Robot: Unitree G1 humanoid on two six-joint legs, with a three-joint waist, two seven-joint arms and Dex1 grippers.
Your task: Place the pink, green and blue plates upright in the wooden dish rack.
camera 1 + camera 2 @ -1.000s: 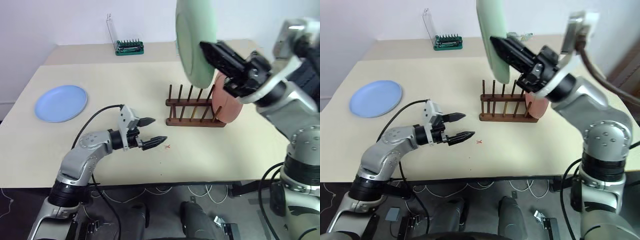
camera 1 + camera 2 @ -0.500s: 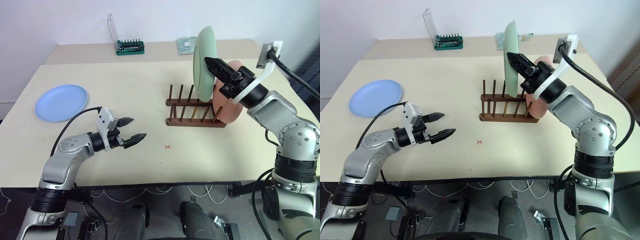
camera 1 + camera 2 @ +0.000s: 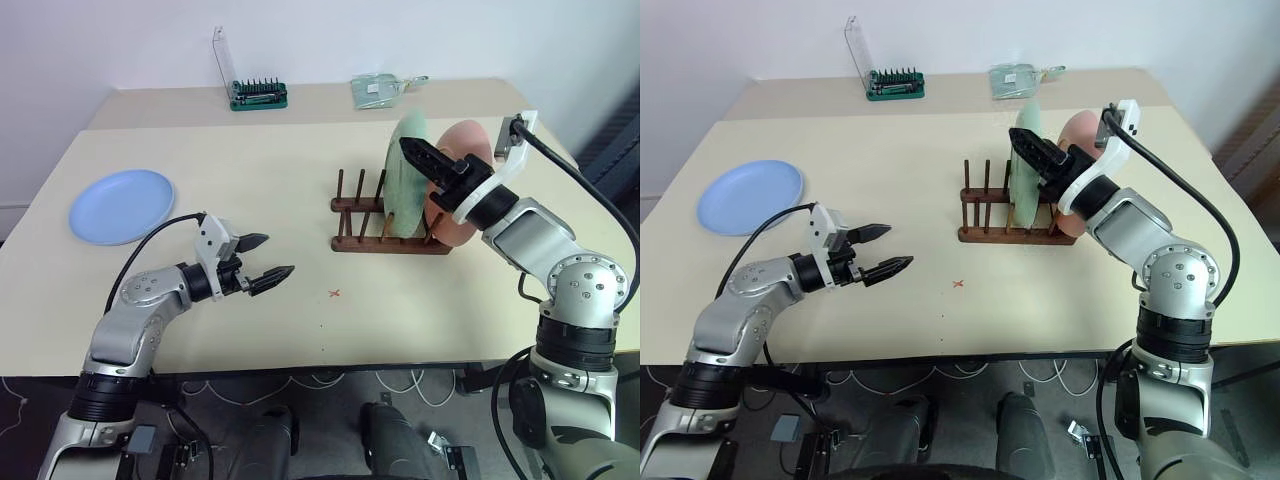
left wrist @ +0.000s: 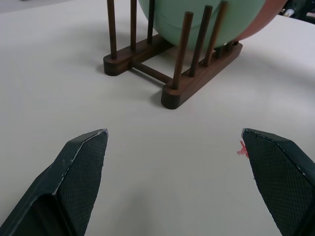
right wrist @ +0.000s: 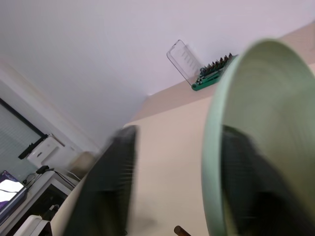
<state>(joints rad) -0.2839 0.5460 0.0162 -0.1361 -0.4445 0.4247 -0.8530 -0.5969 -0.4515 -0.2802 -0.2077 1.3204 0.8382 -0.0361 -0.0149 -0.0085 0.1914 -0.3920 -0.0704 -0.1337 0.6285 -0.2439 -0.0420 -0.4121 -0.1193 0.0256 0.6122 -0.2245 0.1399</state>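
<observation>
Green plate (image 3: 408, 175) between right fingers (image 3: 424, 158)

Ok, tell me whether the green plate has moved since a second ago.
Yes. The green plate has come down from high above the wooden dish rack into its pegs, upright beside the pink plate.

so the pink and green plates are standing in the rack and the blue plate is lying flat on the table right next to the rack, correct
Not quite. The pink plate and green plate do stand in the wooden dish rack, but the blue plate lies flat far off, near the table's left edge, not beside the rack. The left eye view shows it.
</observation>
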